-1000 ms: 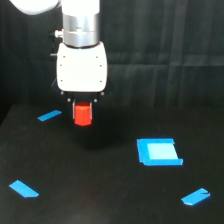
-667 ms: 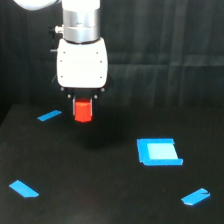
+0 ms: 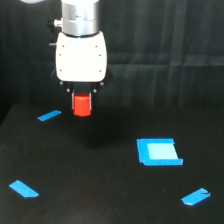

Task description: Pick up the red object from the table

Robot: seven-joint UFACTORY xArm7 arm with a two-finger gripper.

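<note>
The red object (image 3: 82, 105) is a small red-orange stubby block hanging clear above the table (image 3: 100, 190), with a gap of dark space beneath it. My gripper (image 3: 82, 102) comes straight down from the white arm housing (image 3: 81, 55) and is shut on the red object, whose top is tucked up between the dark fingers. The whole block shows below the housing.
A blue square (image 3: 158, 151) lies on the table at the exterior view's right. Blue strips lie at the left back (image 3: 49, 116), the left front (image 3: 23, 189) and the right front (image 3: 195, 197). A dark curtain backs the scene.
The arm has risen with the red object held in the gripper, so the block now hangs higher above the table than before.
</note>
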